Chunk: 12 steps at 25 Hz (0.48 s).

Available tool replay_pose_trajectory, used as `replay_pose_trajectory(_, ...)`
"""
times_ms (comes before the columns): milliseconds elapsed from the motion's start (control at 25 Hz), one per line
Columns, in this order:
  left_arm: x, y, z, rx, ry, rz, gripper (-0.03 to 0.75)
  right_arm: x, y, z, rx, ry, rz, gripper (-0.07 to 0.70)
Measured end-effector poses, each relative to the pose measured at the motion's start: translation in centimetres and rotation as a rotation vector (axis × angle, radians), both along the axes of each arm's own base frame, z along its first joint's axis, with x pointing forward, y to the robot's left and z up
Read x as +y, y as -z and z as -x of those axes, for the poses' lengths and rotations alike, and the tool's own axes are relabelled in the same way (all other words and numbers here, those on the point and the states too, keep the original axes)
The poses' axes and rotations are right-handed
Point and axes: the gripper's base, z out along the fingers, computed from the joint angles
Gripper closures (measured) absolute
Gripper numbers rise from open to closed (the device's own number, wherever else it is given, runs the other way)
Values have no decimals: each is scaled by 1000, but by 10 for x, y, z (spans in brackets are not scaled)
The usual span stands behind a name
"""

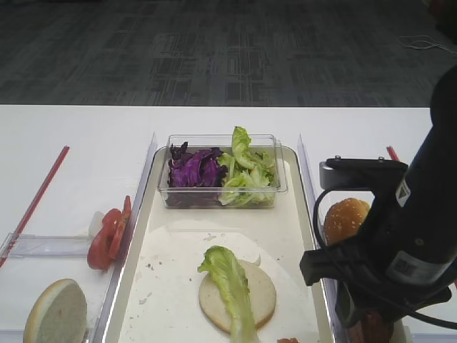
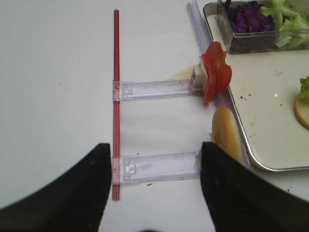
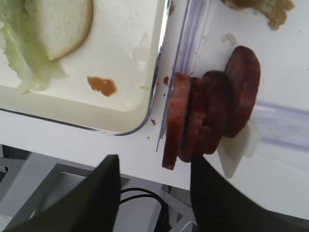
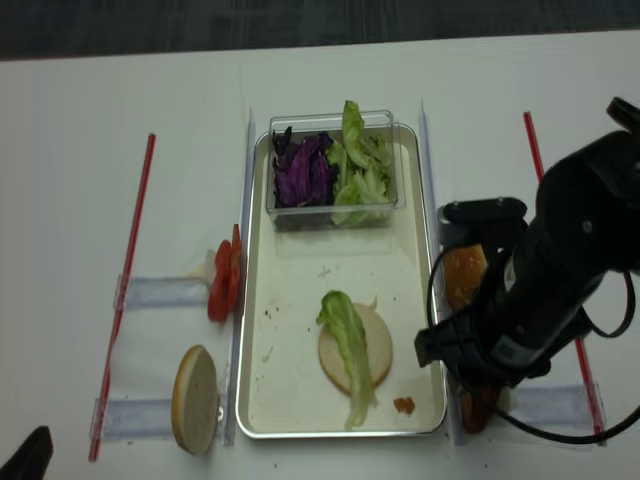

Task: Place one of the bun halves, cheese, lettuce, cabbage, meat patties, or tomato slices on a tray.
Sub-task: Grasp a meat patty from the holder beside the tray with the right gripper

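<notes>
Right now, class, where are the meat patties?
In the right wrist view the meat patties stand on edge in a row just outside the tray, past its right rim, in front of the right gripper.

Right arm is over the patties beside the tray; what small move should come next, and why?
Probably lower the right gripper a little and close on the nearest of the meat patties. Its jaws stand apart just short of the upright row, holding nothing, and the bun half with lettuce on the tray has no patty.
</notes>
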Motion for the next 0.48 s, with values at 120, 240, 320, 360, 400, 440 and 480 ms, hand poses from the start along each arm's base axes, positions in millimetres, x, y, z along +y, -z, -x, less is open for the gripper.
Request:
replay_pose_trajectory(120,0,0,0,0,0,0,324,1,5,-3,4,1,10,269)
replay_pose_trajectory(240,0,0,0,0,0,0,324,2,8,-5,-4,4,14,269)
replay_pose_trajectory(320,0,0,0,0,0,0,324,3,10,-7,-5,2,19,269)
replay_pose_trajectory(360,0,0,0,0,0,0,324,4,9,-9,-11,1,20,269)
replay_pose_trajectory(400,0,0,0,0,0,0,324,4,10,-10,-13,5,23,269)
replay_pose_trajectory(440,0,0,0,0,0,0,324,5,10,-12,-14,9,28,270)
replay_pose_trajectory(480,0,0,0,0,0,0,324,5,11,-12,-12,11,34,270)
